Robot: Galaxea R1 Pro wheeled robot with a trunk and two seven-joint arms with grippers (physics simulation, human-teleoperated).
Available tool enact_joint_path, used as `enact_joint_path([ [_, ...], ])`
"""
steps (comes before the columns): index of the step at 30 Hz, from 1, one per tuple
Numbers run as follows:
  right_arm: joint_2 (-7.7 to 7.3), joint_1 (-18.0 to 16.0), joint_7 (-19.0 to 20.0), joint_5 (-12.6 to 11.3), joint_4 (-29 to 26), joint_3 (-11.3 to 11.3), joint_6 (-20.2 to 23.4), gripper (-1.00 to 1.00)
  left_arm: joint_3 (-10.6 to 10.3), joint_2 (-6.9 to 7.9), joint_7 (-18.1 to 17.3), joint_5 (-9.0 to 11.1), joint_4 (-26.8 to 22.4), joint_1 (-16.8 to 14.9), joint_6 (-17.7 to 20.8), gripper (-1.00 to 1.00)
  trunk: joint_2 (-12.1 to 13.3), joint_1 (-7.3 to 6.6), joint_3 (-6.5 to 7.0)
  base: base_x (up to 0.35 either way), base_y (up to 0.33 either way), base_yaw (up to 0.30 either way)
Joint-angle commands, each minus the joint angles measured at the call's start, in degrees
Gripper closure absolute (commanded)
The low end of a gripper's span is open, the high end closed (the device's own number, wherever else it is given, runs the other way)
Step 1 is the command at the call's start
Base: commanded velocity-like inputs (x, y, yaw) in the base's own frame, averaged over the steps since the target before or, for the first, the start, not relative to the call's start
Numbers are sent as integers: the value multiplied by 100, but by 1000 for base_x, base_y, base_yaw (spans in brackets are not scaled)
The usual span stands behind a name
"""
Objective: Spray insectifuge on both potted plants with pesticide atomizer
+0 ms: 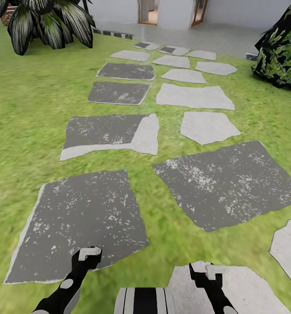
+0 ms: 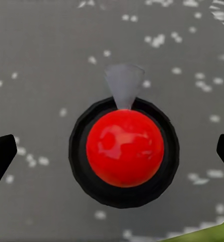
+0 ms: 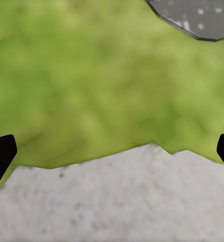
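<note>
The two potted plants are out of view. I look down a garden lawn (image 1: 27, 109) crossed by grey stepping stones (image 1: 82, 213). My left gripper (image 1: 89, 255) hangs low over a dark stone, open, nothing between its black fingers (image 2: 1, 156). Under it in the left wrist view is the red and black pesticide atomizer. My right gripper (image 1: 208, 271) is open too, over the edge of a pale stone (image 3: 117, 201) and grass, its fingers (image 3: 1, 156) wide apart.
A dark broad-leaved plant (image 1: 49, 22) stands at the back left, and a round leafy bush (image 1: 282, 52) at the back right. Beyond the stones lies grey paving (image 1: 215, 37) before a white building with a doorway (image 1: 147, 11).
</note>
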Motion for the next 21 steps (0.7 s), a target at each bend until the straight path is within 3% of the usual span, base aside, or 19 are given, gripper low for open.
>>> enact_joint_path([
  [1, 0, -2, -2, 1, 4, -3, -18, -100, 2, 0, 6, -8, 5, -2, -19, -100, -1, -1, -2, 0, 0, 0],
  [21, 0, -2, -1, 1, 10, -3, -21, -100, -2, 0, 6, -10, 5, -1, -19, -100, -1, -1, 42, 0, 0, 0],
])
